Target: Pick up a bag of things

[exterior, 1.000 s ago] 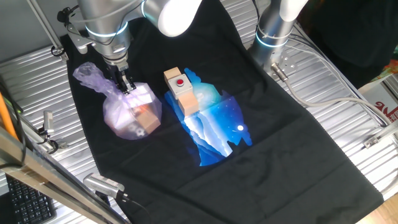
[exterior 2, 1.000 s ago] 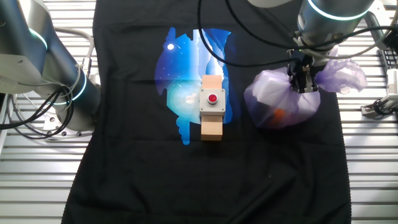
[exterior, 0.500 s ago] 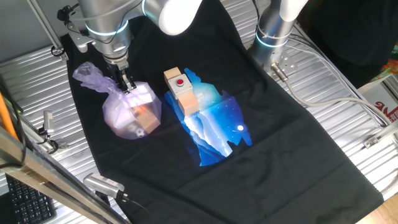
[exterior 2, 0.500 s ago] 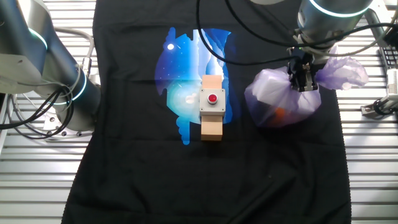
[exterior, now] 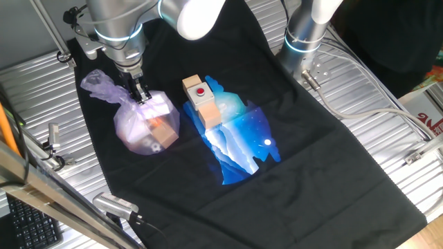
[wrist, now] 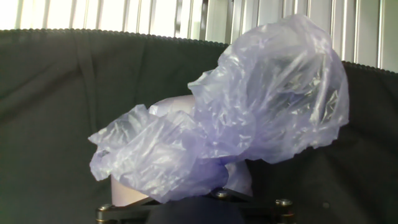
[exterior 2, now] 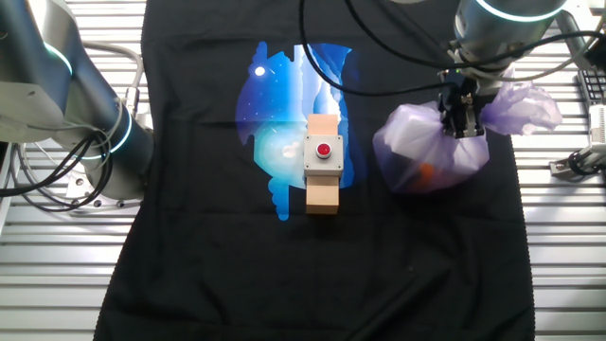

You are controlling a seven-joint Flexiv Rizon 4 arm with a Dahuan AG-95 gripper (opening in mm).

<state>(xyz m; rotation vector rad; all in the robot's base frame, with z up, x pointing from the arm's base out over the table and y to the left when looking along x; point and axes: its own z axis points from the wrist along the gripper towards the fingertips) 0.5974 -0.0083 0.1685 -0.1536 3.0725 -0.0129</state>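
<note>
A ribbed metal tabletop is draped with a black cloth bearing a blue-and-white printed picture. On that print stands a bare wooden block with a red button, apart from the translucent pale-lilac plastic bag of things, which rests on the cloth at about nine o'clock from the block in one fixed view. Nothing lies between the two. A second grey robot arm base stands at the cloth's edge, well apart from the bag.

The other fixed view shows the bag at about three o'clock from the block, with an orange shape glowing through its lower side and its loose crinkled tail spread beyond the arm. One fixed view shows tan and orange blocks inside the plastic more plainly. The hand view shows the puffed, wrinkled top of the bag in the middle of the frame above dark cloth, with a pale shape behind it.

The hand comes down from above at the gathered neck of the bag, and its dark fingers are drawn together, pinching the bunched plastic there.
</note>
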